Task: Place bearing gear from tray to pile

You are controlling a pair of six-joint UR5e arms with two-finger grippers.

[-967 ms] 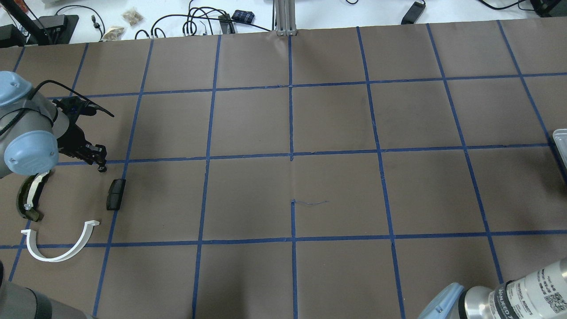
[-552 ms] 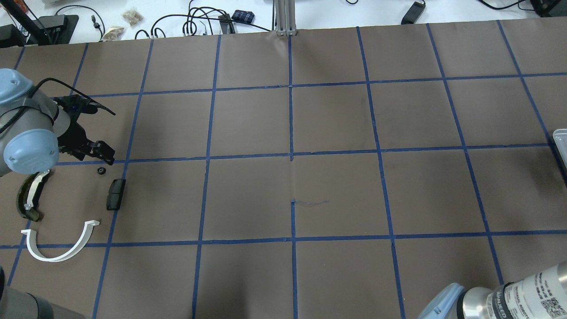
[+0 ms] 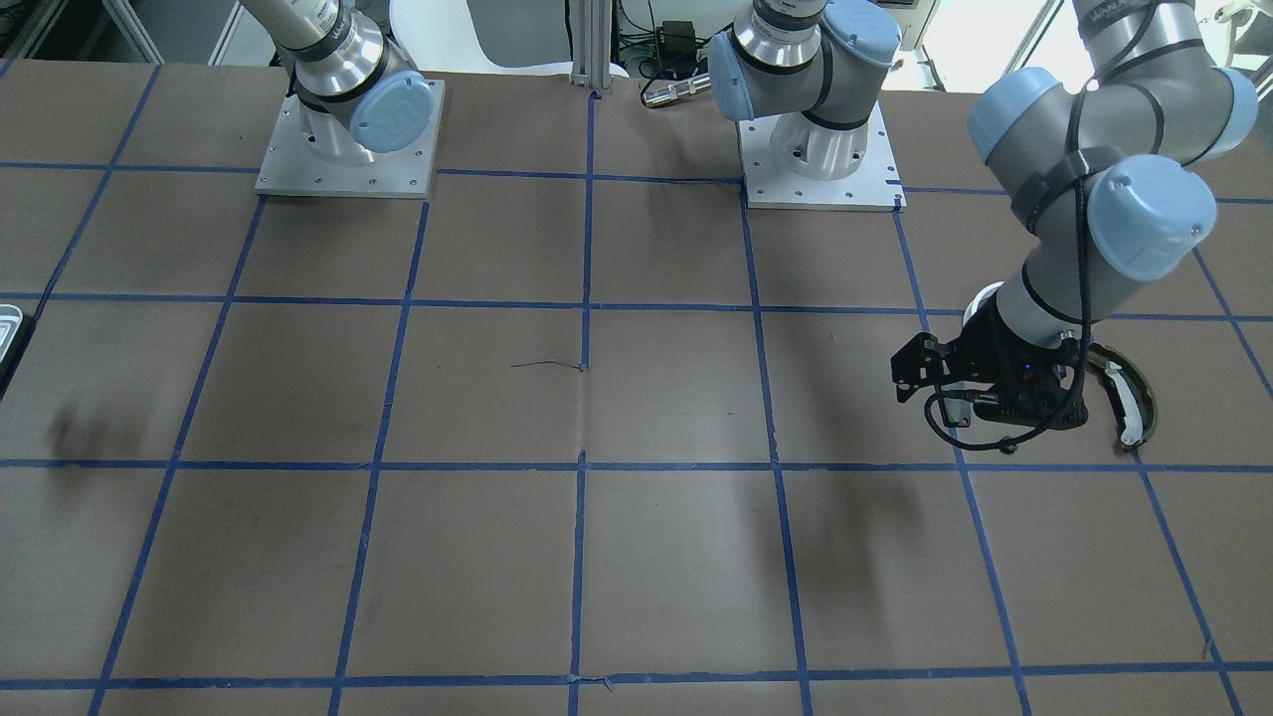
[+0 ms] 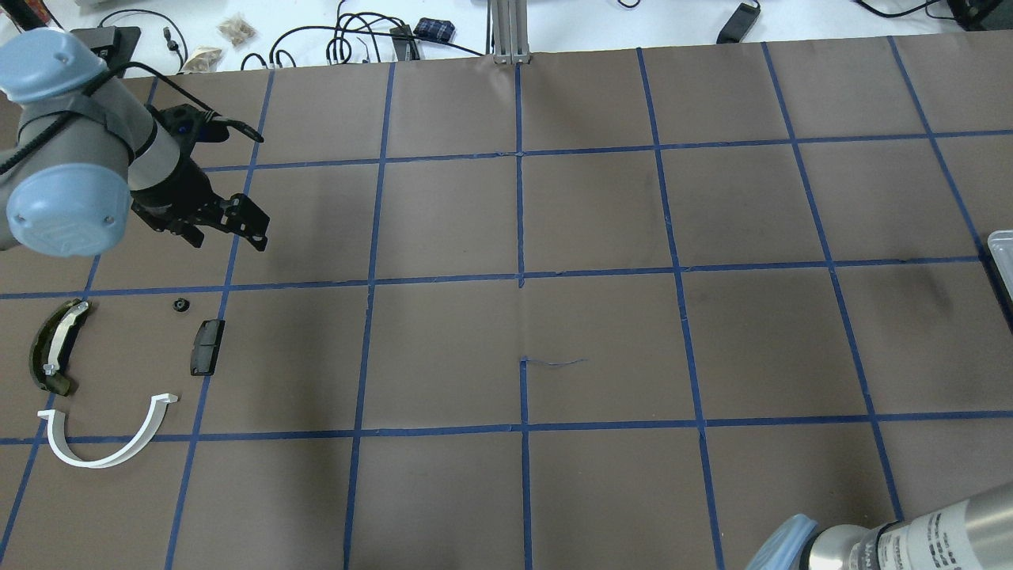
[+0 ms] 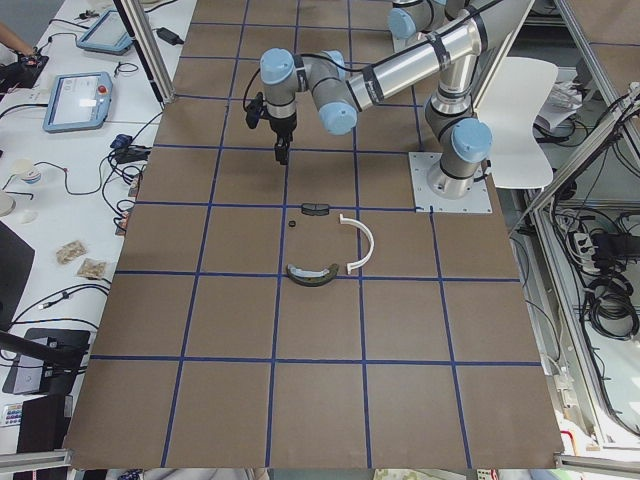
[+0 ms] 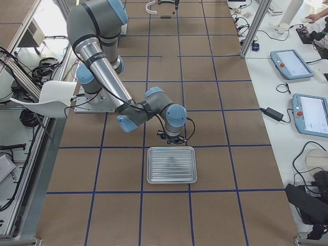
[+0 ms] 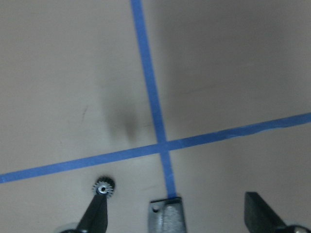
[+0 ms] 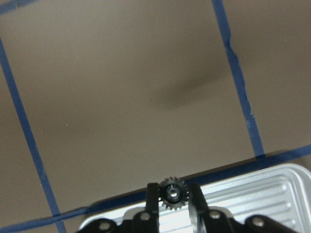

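My right gripper (image 8: 173, 200) is shut on a small black bearing gear (image 8: 173, 192) and holds it over the edge of the silver ribbed tray (image 8: 272, 194). The tray also shows in the exterior right view (image 6: 171, 164). My left gripper (image 4: 241, 229) is open and empty, raised beyond the pile. The pile holds a white half-ring (image 4: 103, 447), a dark olive curved piece (image 4: 49, 348), a black block (image 4: 206, 347) and another small black gear (image 4: 181, 304) on the paper. The left wrist view shows that gear (image 7: 103, 187) beside the block (image 7: 165, 218).
Brown paper with a blue tape grid (image 4: 521, 277) covers the table. Cables and small items (image 4: 356, 36) lie along the far edge. The two arm bases (image 3: 348, 149) stand at the robot's side.
My left gripper let go of a small gear beside the black block, then rose and moved away toward the far side. The gear stays on the paper.
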